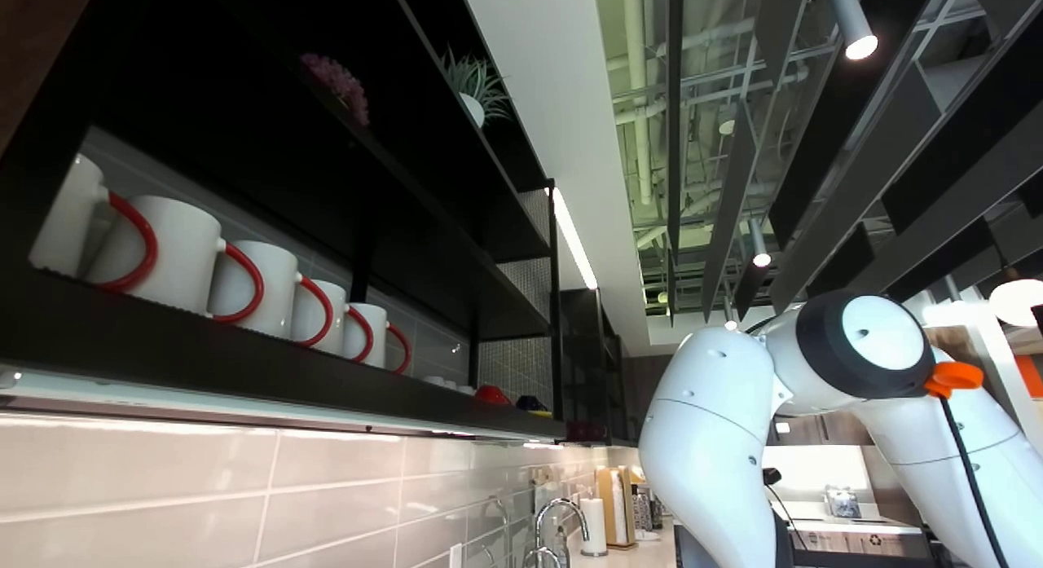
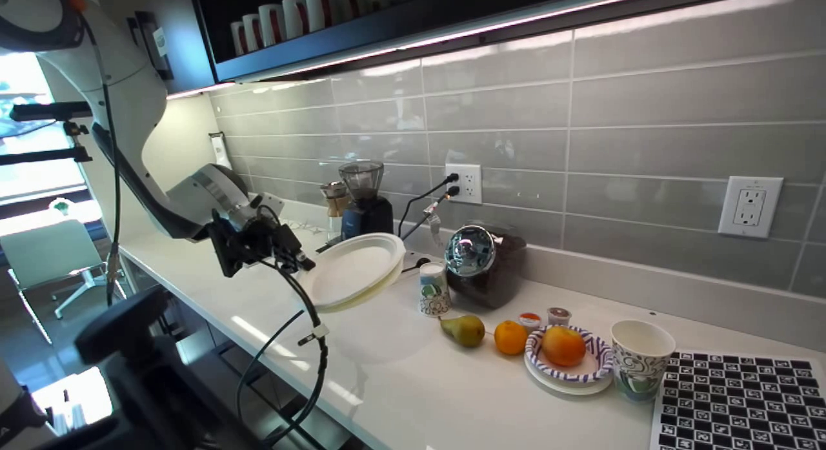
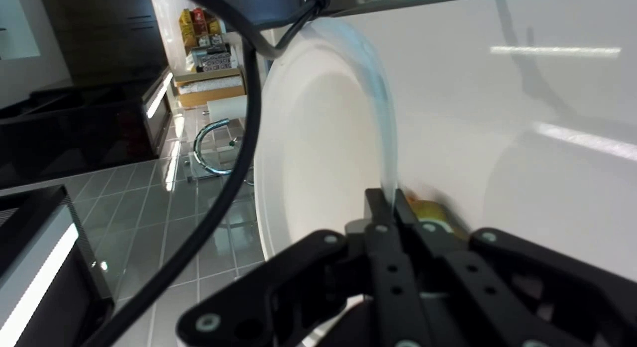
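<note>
My gripper [image 2: 303,263] is shut on the rim of a large white oval plate [image 2: 352,269], held tilted above the white counter [image 2: 413,385]. A pale yellow-green edge shows along the plate's underside; I cannot tell if it is a second plate. In the wrist view the fingertips [image 3: 389,197] pinch the near rim of the plate [image 3: 328,153], which reaches up and away from them. A blurred yellow-green thing [image 3: 430,210] shows just behind the right finger, partly hidden by it. The other exterior picture shows only the upper arm [image 1: 717,405]; the gripper is out of it.
A pear [image 2: 466,330], an orange [image 2: 510,337], a patterned bowl [image 2: 603,356] with a fruit [image 2: 563,345], paper cups [image 2: 433,288] and a checkered board [image 2: 735,398] stand rightward. A dark machine [image 2: 497,276] and a grinder [image 2: 366,211] stand by the wall. Mugs [image 1: 175,250] line a shelf.
</note>
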`<state>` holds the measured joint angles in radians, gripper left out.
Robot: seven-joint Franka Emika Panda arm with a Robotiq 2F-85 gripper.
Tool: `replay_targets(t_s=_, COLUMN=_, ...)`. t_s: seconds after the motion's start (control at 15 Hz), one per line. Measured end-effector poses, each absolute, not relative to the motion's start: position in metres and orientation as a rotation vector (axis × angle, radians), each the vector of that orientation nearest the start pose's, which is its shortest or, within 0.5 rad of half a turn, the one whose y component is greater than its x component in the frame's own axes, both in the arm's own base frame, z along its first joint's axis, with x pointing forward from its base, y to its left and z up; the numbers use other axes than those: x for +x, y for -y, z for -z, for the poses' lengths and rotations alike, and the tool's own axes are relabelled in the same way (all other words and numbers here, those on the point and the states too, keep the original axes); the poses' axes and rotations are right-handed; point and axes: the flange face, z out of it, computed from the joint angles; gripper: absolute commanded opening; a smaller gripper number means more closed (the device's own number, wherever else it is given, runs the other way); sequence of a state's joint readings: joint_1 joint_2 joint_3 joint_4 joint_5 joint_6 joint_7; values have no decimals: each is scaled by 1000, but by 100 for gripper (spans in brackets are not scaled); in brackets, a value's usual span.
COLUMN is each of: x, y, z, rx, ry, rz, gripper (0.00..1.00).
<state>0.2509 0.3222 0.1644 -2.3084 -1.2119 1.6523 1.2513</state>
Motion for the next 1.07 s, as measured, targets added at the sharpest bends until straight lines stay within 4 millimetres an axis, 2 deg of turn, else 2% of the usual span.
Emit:
replay_targets(t_s=0.2, x=449, y=-111, z=-240, rx=1754, ry=26, rz=-298, gripper=1)
replay_targets(t_s=0.53, x=437, y=-130, z=-319, rx=1611, ry=25, rz=-518, gripper=1)
replay_targets(t_s=0.87, x=429, y=-144, z=-386, rx=1639, ry=-5, rz=-676, gripper=4)
replay_targets(t_s=1.07, x=423, y=-144, z=-400, rx=1651, ry=-14, rz=-696, gripper=4)
